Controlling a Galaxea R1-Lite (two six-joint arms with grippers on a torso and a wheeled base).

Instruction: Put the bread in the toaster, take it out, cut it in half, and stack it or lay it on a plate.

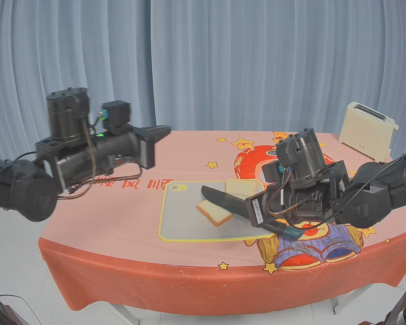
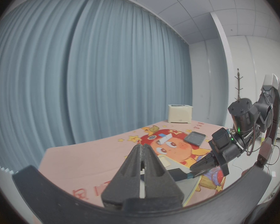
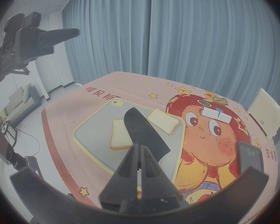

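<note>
Head camera looks down; wrist cameras (lower) also see the toaster (image 1: 367, 131).

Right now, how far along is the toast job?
Done: bread is out and cut; one pale bread half and the other half lie apart on the grey yellow-edged cutting board. In hand: nothing; right end effector is shut and empty, the black-bladed, teal-handled knife lies on the board and bread. Still to do: plating on the dark square plate; the shut left end effector hovers empty.
</note>
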